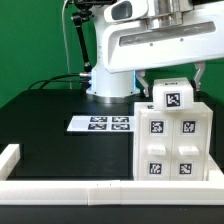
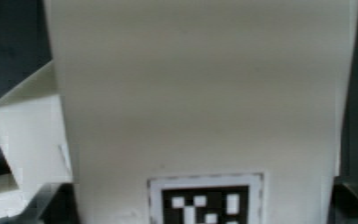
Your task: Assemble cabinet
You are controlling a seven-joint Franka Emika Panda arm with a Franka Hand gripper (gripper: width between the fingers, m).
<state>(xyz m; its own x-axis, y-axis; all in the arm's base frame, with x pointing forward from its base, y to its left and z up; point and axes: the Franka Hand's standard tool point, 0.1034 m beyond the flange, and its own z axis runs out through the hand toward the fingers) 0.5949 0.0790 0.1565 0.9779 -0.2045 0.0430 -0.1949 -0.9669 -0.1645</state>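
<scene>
Cabinet (image 1: 170, 140) stands upright directly beneath the gripper (image 1: 172, 90), whose spread jaws apparently straddle its top block, clamping it.

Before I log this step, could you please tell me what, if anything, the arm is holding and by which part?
The fingers straddle the small top block of the cabinet, apparently at its two sides; they press on it.

A black desk (image 1: 50, 150) carries the marker board (image 1: 101, 124), lying flat with its tags facing up. A low white border rail (image 1: 70, 189) runs along the near edge, turning up at the exterior view's left.
</scene>
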